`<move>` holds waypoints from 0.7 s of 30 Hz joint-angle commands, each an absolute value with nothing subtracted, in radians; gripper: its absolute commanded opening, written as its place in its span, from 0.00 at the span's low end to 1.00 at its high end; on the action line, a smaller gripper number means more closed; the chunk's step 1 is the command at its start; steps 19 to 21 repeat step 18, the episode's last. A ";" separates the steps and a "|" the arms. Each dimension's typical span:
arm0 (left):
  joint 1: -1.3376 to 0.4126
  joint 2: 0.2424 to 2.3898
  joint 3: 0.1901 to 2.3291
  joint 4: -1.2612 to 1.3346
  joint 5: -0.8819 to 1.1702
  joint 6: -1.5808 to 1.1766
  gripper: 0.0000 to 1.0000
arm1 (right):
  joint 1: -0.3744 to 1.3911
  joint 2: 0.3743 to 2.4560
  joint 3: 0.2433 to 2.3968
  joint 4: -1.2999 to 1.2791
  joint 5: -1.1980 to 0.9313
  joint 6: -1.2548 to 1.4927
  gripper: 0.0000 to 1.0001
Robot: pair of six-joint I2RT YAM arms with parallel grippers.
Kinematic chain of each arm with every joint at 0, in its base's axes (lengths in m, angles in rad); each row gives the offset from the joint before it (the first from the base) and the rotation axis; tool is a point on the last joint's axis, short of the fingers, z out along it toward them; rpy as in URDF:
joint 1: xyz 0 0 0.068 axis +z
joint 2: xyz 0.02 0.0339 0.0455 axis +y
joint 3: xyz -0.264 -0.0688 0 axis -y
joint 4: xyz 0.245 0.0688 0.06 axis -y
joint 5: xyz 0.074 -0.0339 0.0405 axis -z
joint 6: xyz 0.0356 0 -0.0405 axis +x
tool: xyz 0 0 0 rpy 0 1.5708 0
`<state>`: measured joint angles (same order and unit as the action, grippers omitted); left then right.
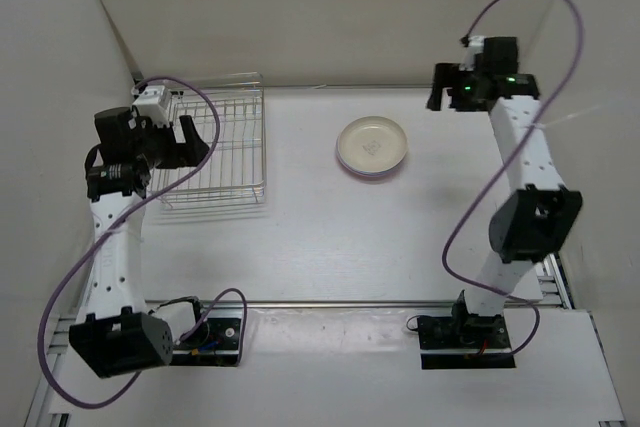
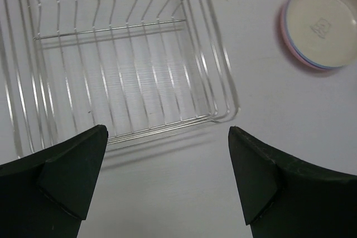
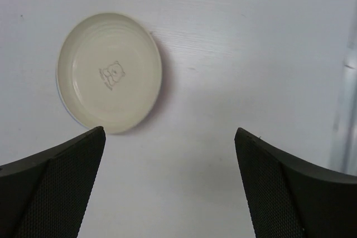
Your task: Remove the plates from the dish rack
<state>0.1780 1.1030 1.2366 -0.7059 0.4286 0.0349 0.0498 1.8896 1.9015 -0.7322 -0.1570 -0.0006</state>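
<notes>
Jaws spread and empty, left gripper (image 2: 167, 137) hangs over the rack (image 2: 111, 54), right gripper (image 3: 170, 137) points down, plates (image 3: 109, 73) at its ten o'clock.

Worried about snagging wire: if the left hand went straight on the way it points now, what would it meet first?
Likely the wires farther back in the dish rack, past its near rim; depth is unclear from the wrist view. The left hand is open and empty.
</notes>
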 commanded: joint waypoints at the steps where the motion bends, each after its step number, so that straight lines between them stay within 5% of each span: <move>1: 0.219 1.160 1.267 -0.652 0.329 -0.003 1.00 | -0.046 1.663 1.792 -0.795 -0.129 -0.014 1.00; 11: 0.351 1.282 1.355 -0.690 0.373 0.024 1.00 | -0.366 1.149 1.336 -0.750 -0.190 -0.100 1.00; 21: 0.360 1.281 1.365 -0.699 0.364 0.034 1.00 | -0.413 1.048 1.282 -0.793 -0.222 -0.109 1.00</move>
